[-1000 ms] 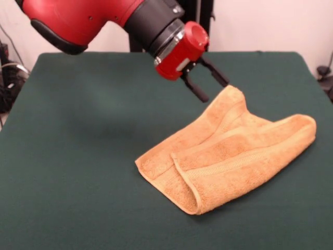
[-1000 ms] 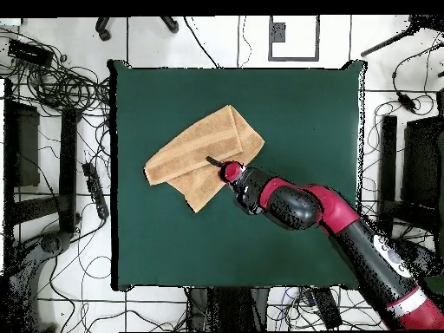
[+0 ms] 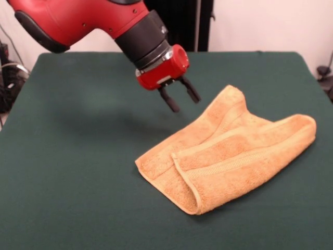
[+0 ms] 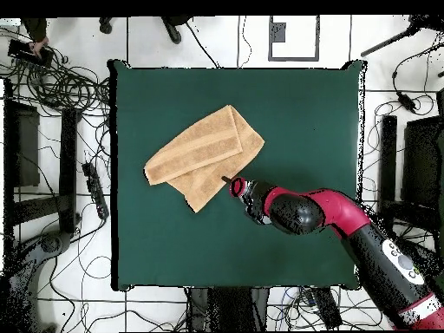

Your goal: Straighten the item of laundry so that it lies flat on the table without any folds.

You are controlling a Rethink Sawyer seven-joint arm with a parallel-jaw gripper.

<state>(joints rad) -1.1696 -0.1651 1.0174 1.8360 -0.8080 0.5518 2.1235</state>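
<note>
The orange-tan towel point(image 3: 229, 153) lies folded over on itself on the dark green table point(image 3: 78, 156), right of centre in the front view, with a thick rolled fold at its near corner. In the overhead view the towel point(image 4: 204, 154) sits left of centre. My gripper point(image 3: 183, 100) is open and empty, hanging above the table just off the towel's edge, not touching it. In the overhead view the gripper point(image 4: 229, 181) is beside the towel's lower right edge. No white tag shows.
The red and black arm point(image 4: 329, 217) reaches in from the overhead view's lower right. Cables and equipment lie on the floor round the table point(image 4: 303, 113). Bare green surface spreads on the front view's left side.
The gripper has drawn back from the towel's far corner, moving left in the front view and off the cloth. The towel has not moved.
</note>
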